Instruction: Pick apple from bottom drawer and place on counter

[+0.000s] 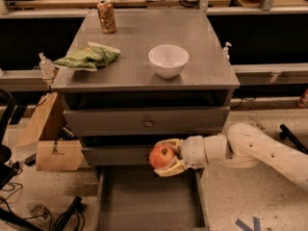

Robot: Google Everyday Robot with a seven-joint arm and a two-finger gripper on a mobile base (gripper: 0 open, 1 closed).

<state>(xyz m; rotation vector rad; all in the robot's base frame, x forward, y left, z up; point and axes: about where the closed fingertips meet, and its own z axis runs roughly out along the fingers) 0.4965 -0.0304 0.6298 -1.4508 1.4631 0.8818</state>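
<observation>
The gripper [160, 159] reaches in from the right at lower centre and clasps the apple [161, 156] between its fingers, held above the open bottom drawer [144, 203]. Higher in the frame, the counter [144, 37] bears a white bowl [168, 60], a green bag [87, 57] and a can [106, 16].

- You are looking at a dim, warm-toned scene, with light falling from overhead onto the counter [144, 42], which shows a soft, pale sheen.
- The white bowl [168, 60] is the brightest thing and is shaded beneath its rim.
- Deep shadow fills the recess under the counter's front edge and dulls the floor of the bottom drawer [147, 201].
- The gripper [161, 158], closed round the apple [161, 156] just above the open bottom drawer, is lit from above.
</observation>
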